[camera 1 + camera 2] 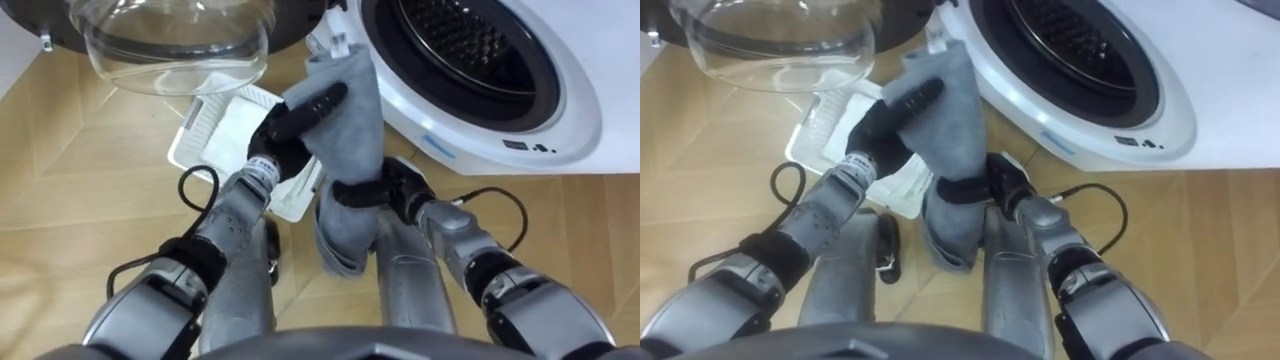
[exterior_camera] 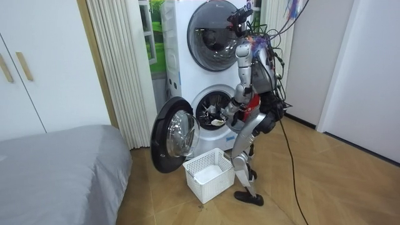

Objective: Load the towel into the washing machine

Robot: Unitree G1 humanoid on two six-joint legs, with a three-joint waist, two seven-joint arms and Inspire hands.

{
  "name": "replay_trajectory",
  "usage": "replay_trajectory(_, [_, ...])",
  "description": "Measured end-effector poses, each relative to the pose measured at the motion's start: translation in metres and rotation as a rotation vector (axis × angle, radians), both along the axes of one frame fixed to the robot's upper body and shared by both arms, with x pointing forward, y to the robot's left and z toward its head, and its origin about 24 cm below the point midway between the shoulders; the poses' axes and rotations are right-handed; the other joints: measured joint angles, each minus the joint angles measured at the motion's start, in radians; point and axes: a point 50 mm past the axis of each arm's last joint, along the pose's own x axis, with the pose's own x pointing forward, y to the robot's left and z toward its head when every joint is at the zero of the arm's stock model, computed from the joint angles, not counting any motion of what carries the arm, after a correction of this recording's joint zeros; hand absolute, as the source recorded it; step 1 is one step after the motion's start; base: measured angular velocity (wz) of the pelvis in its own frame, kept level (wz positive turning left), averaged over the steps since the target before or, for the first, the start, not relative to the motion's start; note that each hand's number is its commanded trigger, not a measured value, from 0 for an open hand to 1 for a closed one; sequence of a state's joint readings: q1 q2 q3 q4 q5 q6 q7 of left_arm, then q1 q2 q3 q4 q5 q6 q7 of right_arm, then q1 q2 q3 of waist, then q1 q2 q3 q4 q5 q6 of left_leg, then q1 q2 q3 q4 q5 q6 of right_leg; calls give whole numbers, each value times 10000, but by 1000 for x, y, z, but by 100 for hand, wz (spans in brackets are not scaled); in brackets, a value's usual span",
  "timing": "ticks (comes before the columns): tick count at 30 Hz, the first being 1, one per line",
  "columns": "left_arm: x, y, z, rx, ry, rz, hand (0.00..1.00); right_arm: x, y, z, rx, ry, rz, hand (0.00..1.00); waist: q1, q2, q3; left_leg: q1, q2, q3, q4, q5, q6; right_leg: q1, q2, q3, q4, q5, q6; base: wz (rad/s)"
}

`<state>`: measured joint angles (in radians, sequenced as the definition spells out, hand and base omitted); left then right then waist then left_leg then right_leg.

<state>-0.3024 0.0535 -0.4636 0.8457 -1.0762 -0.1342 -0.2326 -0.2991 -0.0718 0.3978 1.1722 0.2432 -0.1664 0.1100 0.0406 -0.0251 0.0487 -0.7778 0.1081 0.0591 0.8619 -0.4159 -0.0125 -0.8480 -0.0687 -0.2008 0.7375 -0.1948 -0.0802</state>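
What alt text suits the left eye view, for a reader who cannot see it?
Both hands hold a grey towel up near the open washer, the left hand at its top, the right hand round its middle. A white basket sits below.

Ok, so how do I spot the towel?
Find the white washing machine with its door open. Before its drum, the left hand and right hand grip the towel. It is the grey cloth they hold; the basket nearby is white plastic.

I see wood floor (image 2: pixel 325 181) and a white wall (image 2: pixel 369 62) far right. A grey bed (image 2: pixel 56 162) sits near left, a pleated curtain (image 2: pixel 119 62) and white cupboard (image 2: pixel 25 69) behind it.
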Motion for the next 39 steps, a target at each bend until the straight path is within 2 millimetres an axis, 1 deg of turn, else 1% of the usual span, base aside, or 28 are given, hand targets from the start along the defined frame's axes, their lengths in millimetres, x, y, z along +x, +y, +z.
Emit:
replay_trajectory(1, [-2, 3, -2, 611, 12, -79, 0, -3, -4, -2, -146, 187, -177, 100, 101, 32, 12, -3, 11, 20, -18, 2, -3, -16, 11, 12, -14, 0, -1, -3])
replay_trajectory(3, [-6, 8, -7, 1451, 143, -92, 0, -4, -10, -3, -371, 305, -394, 100, 229, 60, 9, 42, -5, 57, -112, 29, -10, -11, -3, 28, -51, 0, -1, -2])
replay_trajectory(5, [-11, 17, -14, 2356, 287, -122, 0, -3, -14, -3, -432, 330, -663, 100, 357, 69, 5, 76, -44, 82, -263, 107, -14, 2, -38, 28, -98, 0, -1, 8])
replay_trajectory(6, [-16, 24, -20, 2890, 517, -126, 0, -3, -17, -3, -515, 389, -858, 100, 440, 79, 9, 100, -90, 80, -353, 161, -24, 1, -89, -1, -101, -4, -9, 13])
replay_trajectory(7, [-21, 31, -26, 3259, 817, 26, 0, -2, -21, -3, -581, 433, -1034, 100, 471, 117, 26, 106, -134, 74, -398, 189, -23, 1, -169, -74, -89, -28, -37, 14])
replay_trajectory(8, [-23, 35, -29, 3448, 965, 108, 0, -1, -24, -3, -609, 446, -1121, 100, 502, 148, 38, 104, -148, 74, -423, 200, -18, 1, -193, -95, -95, -30, -39, 10])
replay_trajectory(10, [-36, 47, -39, 4115, 1570, 406, 0, 1, -35, -1, -643, 561, -1563, 100, 699, 274, 91, 63, -180, 77, -462, 231, -5, -2, -231, -99, -90, -35, -26, 6])
replay_trajectory(11, [-39, 50, -41, 4217, 1704, 507, 0, 2, -37, -1, -630, 610, -1696, 100, 728, 297, 103, 51, -190, 77, -467, 240, 4, -6, -256, -114, -76, -40, -18, 15])
replay_trajectory(12, [-44, 54, -44, 4385, 1945, 695, 0, 3, -41, 0, -552, 663, -1972, 100, 736, 320, 104, 43, -251, 70, -506, 284, 27, -33, -359, -162, -52, -79, -3, 25])
replay_trajectory(13, [-48, 58, -46, 4489, 2084, 850, 0, 3, -45, 0, -365, 658, -2311, 100, 748, 321, 105, 30, -369, 7, -589, 342, 38, -68, -449, -185, -23, -101, 22, 28])
replay_trajectory(14, [-49, 60, -47, 4555, 2133, 892, 0, 3, -47, 0, -269, 658, -2455, 100, 750, 320, 105, 20, -411, -3, -630, 374, 54, -80, -506, -213, -24, -103, 26, 26])
replay_trajectory(15, [-53, 61, -49, 4690, 2204, 873, 0, 3, -52, 2, -124, 644, -2753, 100, 760, 324, 102, -8, -525, -71, -697, 431, 64, -114, -591, -230, -22, -109, 41, 19])
replay_trajectory(16, [-56, 63, -51, 4754, 2277, 903, 0, 4, -57, 3, 59, 628, -3055, 100, 762, 331, 100, -45, -532, -59, -701, 453, 100, -124, -646, -280, -18, -114, 50, 16])
replay_trajectory(19, [-62, 68, -54, 4854, 2458, 958, 0, 4, -66, 4, 681, 650, -3986, 100, 767, 330, 100, -118, -534, -61, -657, 468, 124, -124, -690, -344, 66, -118, 58, 9])
replay_trajectory(20, [-62, 69, -54, 4870, 2460, 965, 0, 5, -68, 5, 824, 702, -4195, 100, 766, 330, 100, -122, -537, -61, -653, 469, 126, -124, -694, -344, 71, -119, 60, 4])
replay_trajectory(22, [-61, 71, -53, 4906, 2433, 1007, 0, 7, -78, 7, 1420, 776, -5153, 100, 836, 329, 100, -158, -536, -58, -616, 471, 137, -149, -702, -351, 78, -116, 66, 0])
replay_trajectory(27, [-60, 73, -50, 4939, 2349, 1022, 0, 12, -93, 15, 3014, 353, -7064, 100, 796, 321, 100, -341, -537, -51, -465, 469, 134, -342, -713, -310, 229, -121, 61, 0])
replay_trajectory(29, [-60, 74, -50, 4935, 2370, 1052, 0, 12, -98, 16, 3713, 343, -7902, 100, 737, 301, 98, -362, -548, -40, -448, 469, 133, -374, -728, -293, 242, -135, 67, 0])
replay_trajectory(31, [-60, 77, -50, 4838, 2491, 1187, 0, 12, -103, 17, 4830, 271, -9140, 100, 739, 191, 102, -362, -545, 97, -436, 467, 135, -486, -715, -156, 309, -137, 71, -10])
replay_trajectory(33, [-62, 79, -51, 4889, 2535, 1245, 0, 12, -107, 19, 5277, 141, -9690, 100, 722, 118, 93, -360, -534, 182, -431, 465, 137, -545, -716, -80, 361, -137, 70, -10])
replay_trajectory(34, [-62, 81, -50, 4959, 2538, 1262, 0, 13, -110, 21, 5495, 55, -9932, 100, 730, 37, 87, -371, -530, 251, -416, 464, 137, -626, -715, -7, 427, -138, 68, -9])
replay_trajectory(38, [-62, 88, -49, 5127, 2525, 1291, 0, 18, -120, 28, 5987, -227, -10282, 100, 612, -54, 80, -466, -502, 314, -300, 463, 140, -669, -735, 15, 529, -135, 54, -1])
replay_trajectory(39, [-60, 90, -47, 5170, 2406, 1312, 0, 23, -121, 32, 6216, -290, -10324, 100, 611, -213, 84, -517, -523, 434, -278, 464, 148, -829, -782, 103, 634, -136, 54, -5])
